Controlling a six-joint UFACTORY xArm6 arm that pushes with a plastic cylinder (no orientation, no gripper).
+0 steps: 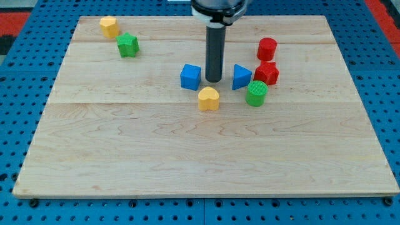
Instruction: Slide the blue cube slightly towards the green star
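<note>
Near the middle of the wooden desk (206, 156), slightly toward the view's top, my tip (214, 81) stands on the surface. It sits just to the view's right of the blue cube (190, 76), close beside it, though I cannot tell whether the two touch. There is no pincer on this arm, only the dark rod, so there is no wide or narrow state to tell.

On the other side of my tip, just to the view's right, lies a blue triangular block (241, 76). Below my tip, toward the view's bottom, rests a yellow heart-shaped block (209, 99).

Further to the view's right, a red block (267, 73) and a green cylinder (256, 93) crowd against the blue triangular block, with a red cylinder (267, 49) just above them.

The green star (127, 45) sits well apart, toward the view's top left corner. A yellow block (109, 26) lies just beyond it, nearer that corner.
</note>
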